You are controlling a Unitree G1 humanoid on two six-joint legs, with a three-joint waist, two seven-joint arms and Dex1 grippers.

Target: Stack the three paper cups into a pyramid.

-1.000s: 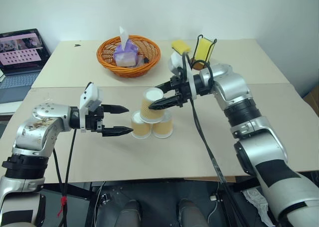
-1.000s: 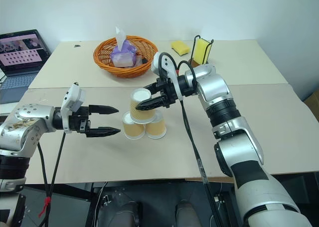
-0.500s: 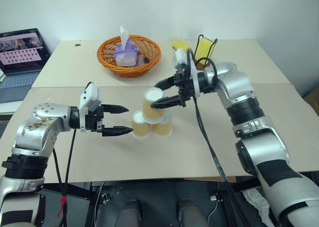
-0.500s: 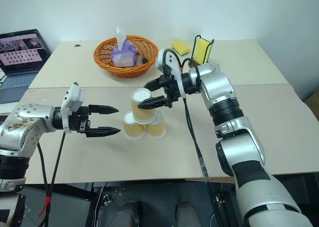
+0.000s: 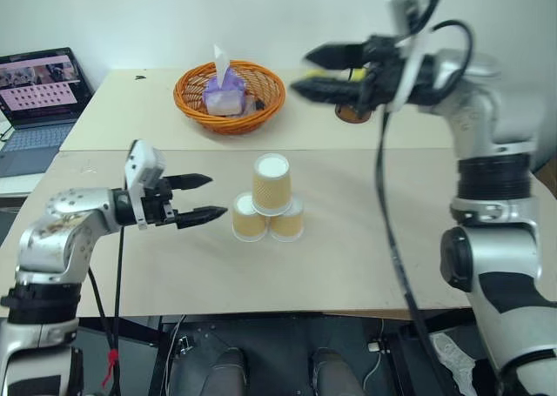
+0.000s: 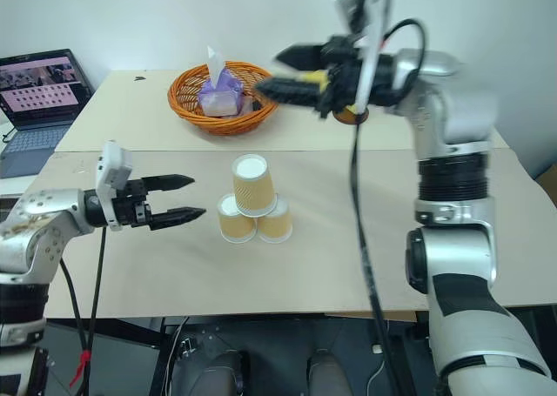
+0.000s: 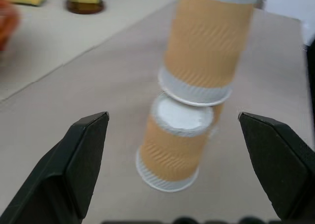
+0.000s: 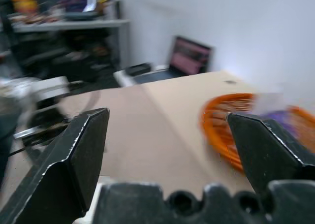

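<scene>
A: With the three paper cups (image 5: 268,206) stacked mid-table, two below, one atop, which step's in hand?

B: Looks done. Right gripper (image 5: 318,70) spread wide, empty, high near basket (image 5: 229,94); left gripper (image 5: 204,198) open beside cups. Next: arms ease off w/o bumping.

Right hand (image 8: 167,135): two black fingers (image 8: 74,155) spread wide, nothing between them. Past them, tan worktop (image 8: 147,130). Orange basket (image 8: 224,125) sits on it with something purple-white inside, blurred. An open laptop (image 8: 189,56) with a pinkish screen stands beyond the worktop's far edge, by the white wall. Left hand (image 8: 47,120) and its grey arm show near the worktop's edge, blurred. Dark cluttered shelving (image 8: 64,32) in the background.
</scene>
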